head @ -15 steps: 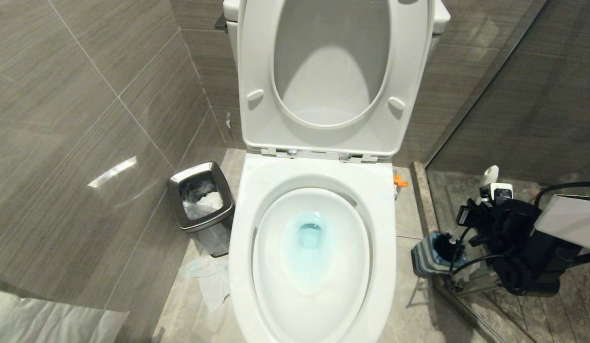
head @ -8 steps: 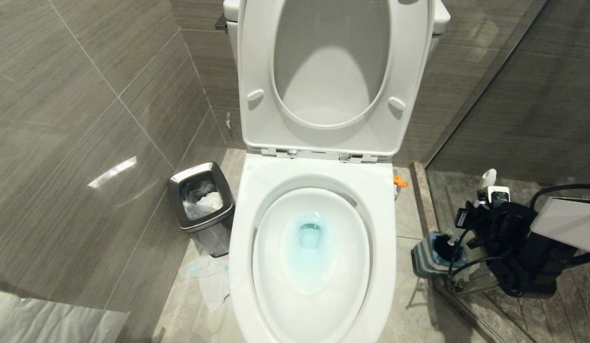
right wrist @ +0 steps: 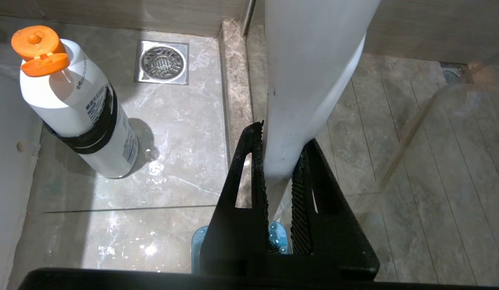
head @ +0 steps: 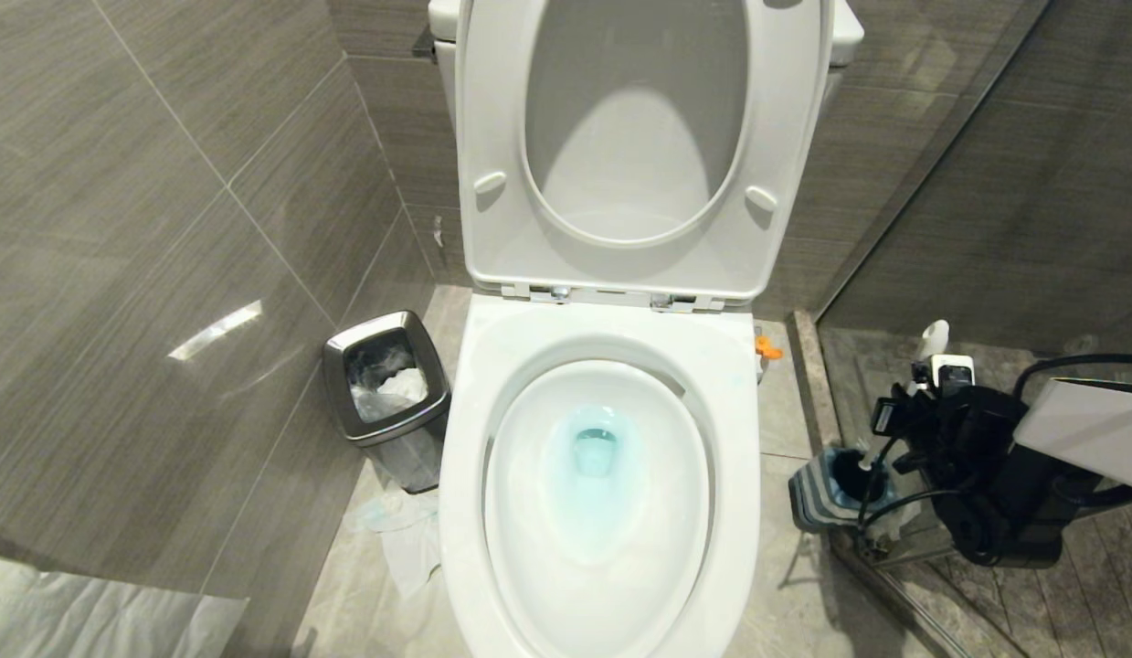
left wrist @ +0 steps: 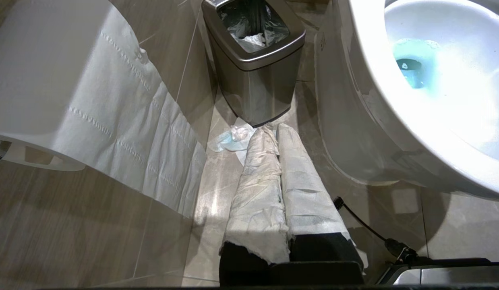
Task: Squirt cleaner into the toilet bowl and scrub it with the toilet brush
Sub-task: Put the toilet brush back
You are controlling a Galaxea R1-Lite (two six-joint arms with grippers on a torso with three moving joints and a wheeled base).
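Two arms, but you have only one at work: your right gripper [right wrist: 278,161] is pinched on the toilet brush [right wrist: 309,80], its two black ribbed fingers [right wrist: 253,161] pressed against either side of the whitish handle near its wide paddle end. In the head view that right gripper [head: 922,388] sits low at the right of the toilet bowl [head: 597,512], well apart from it, with the handle's rounded tip poking up just beyond the claw. Directly beneath the claw stands the blue-topped striped holder [head: 826,489], and the thin lower part of the handle runs from between the fingers down into it; the right wrist view shows the holder's blue mouth [right wrist: 279,237] just under the fingertips. Off to one side of the claw, near but not touching, stands a white bottle [right wrist: 78,108] with an open orange flip cap and a dark band round its middle, and past it a steel floor drain [right wrist: 162,62]. The cleaner [head: 593,457] shows as turquoise tint in the water at the bottom of the bowl, whose seat and lid are raised against the tank. Your left gripper [left wrist: 279,189] hangs low on the far side of the bowl from the working claw, its paper-wrapped fingers [left wrist: 259,189] pressed together, holding nothing, pointing toward the steel waste bin [left wrist: 253,68] with crumpled tissue [left wrist: 233,139] on the floor before it.
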